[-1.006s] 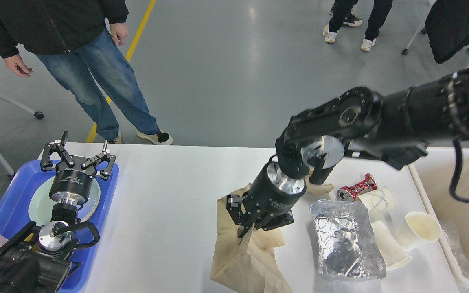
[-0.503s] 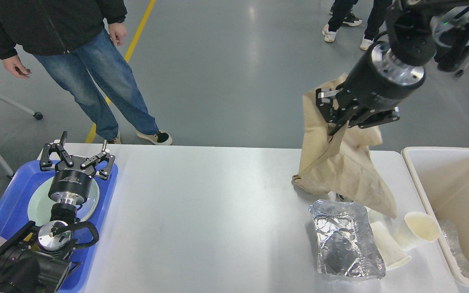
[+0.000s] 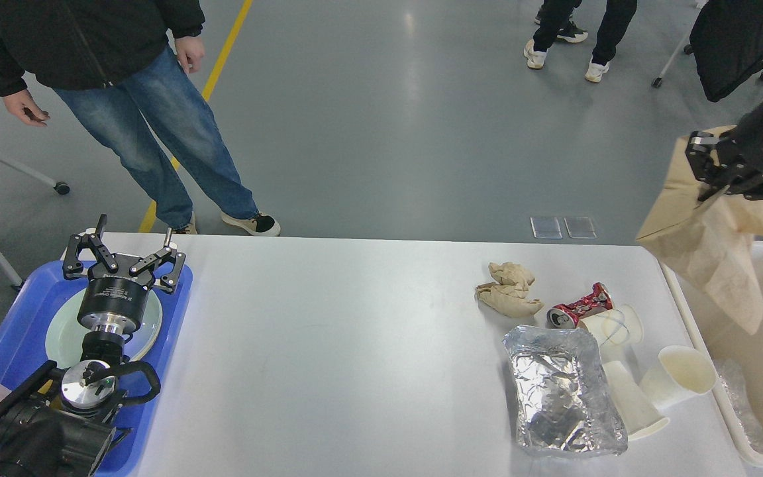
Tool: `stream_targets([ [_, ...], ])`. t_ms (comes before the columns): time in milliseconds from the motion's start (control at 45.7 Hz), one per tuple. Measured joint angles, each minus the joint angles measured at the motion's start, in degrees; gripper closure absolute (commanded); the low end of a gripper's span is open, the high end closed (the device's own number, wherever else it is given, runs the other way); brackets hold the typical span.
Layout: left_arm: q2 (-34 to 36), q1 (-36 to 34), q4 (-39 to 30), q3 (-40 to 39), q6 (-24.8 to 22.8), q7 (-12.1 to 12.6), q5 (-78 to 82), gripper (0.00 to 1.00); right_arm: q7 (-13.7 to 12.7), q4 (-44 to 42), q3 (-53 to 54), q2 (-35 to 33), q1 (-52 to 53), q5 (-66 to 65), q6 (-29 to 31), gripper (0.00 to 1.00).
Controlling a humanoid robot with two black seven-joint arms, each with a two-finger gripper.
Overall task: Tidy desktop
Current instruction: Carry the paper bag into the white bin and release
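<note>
Now the right gripper (image 3: 709,185) holds the brown paper bag (image 3: 706,248) in the air above the near edge of the cream bin (image 3: 749,457), jaws pinched on the bag's upper fold. A second ago the same gripper was above the desktop (image 3: 355,344) at mid-table, clamped on the top of the bag, which hung from it; half a second ago the bag hung above the foil tray (image 3: 563,391). The bag is therefore off the desktop and close to release position.

Uncovered by the lift: a crumpled paper wad (image 3: 507,291), a crushed red can (image 3: 580,305) and paper cups (image 3: 679,374), all still on the desktop's right end.

The left gripper (image 3: 123,258) hovers over the plate (image 3: 63,331) in the blue tray (image 3: 17,338), jaws spread wide, holding nothing, unchanged throughout.
</note>
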Motion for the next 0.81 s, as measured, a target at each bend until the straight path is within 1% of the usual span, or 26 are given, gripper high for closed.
stream_targets([
  [87, 0.00, 0.00, 0.00, 0.00, 0.00, 0.00, -0.01, 0.04, 0.05, -11.93, 2.75, -3.79, -10.83, -0.45, -0.51, 1.00],
  [175, 0.00, 0.00, 0.00, 0.00, 0.00, 0.00, 0.00, 0.04, 0.09, -23.78, 7.94, -5.69, -22.89, -0.53, -1.89, 1.00],
  [197, 0.00, 0.00, 0.00, 0.00, 0.00, 0.00, 0.00, 0.04, 0.10, -27.73, 10.18, -6.11, -27.17, -0.52, -2.74, 1.00],
  [241, 0.00, 0.00, -0.01, 0.00, 0.00, 0.00, 0.00, 0.04, 0.11, -32.69, 13.07, -6.48, -32.60, -0.53, -4.20, 1.00],
  [328, 0.00, 0.00, -0.02, 0.00, 0.00, 0.00, -0.01, 0.04, 0.10, -41.38, 19.59, -6.78, -44.92, -0.52, -10.04, 1.00],
  [415, 0.01, 0.00, -0.05, 0.00, 0.00, 0.07, 0.00, 0.04, 0.10, -44.94, 23.02, -6.08, -52.93, -0.63, -18.48, 1.00],
  [547, 0.01, 0.00, -0.08, 0.01, 0.00, 0.09, 0.01, 0.04, 0.16, -46.05, 24.05, -2.87, -61.97, -0.77, -32.60, 1.00],
  [634, 0.01, -0.01, -0.08, 0.01, 0.00, 0.09, 0.00, 0.04, 0.19, -47.22, 24.13, -0.13, -67.47, -0.77, -39.75, 1.00],
  [700, 0.01, -0.01, -0.08, 0.01, 0.00, 0.09, 0.00, 0.04, 0.21, -49.33, 24.32, 1.84, -71.55, -0.76, -43.80, 1.00],
  [809, 0.01, -0.01, -0.08, 0.01, -0.01, 0.09, 0.00, 0.04, 0.21, -52.37, 24.70, 4.46, -76.89, -0.33, -46.98, 1.00],
])
